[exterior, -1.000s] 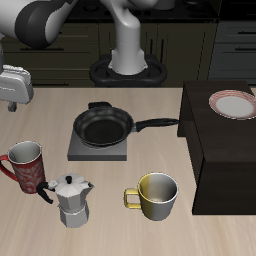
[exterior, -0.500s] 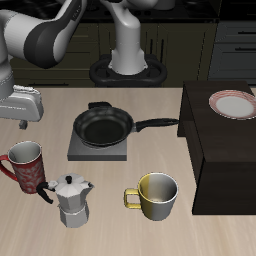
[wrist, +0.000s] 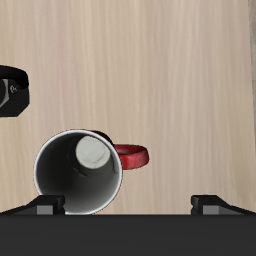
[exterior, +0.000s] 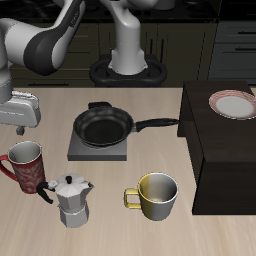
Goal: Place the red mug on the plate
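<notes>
The red mug, tall with a white pattern, stands upright on the wooden table near its side edge. In the wrist view the red mug shows from above, with its grey inside and its red handle. My gripper hangs just above the mug, open and empty. In the wrist view my gripper has its fingertips wide apart, and the mug lies near one of them. The plate, white with a pinkish-red ring, lies on a dark raised counter at the table's far side.
A silver moka pot stands close beside the red mug, nearer the front edge. A yellow-olive mug stands farther along the front. A black frying pan sits on a grey burner plate mid-table. The dark counter rises above the table.
My gripper has come in from the view's edge and moved down toward the red mug. The mug, the plate and the other objects have not moved.
</notes>
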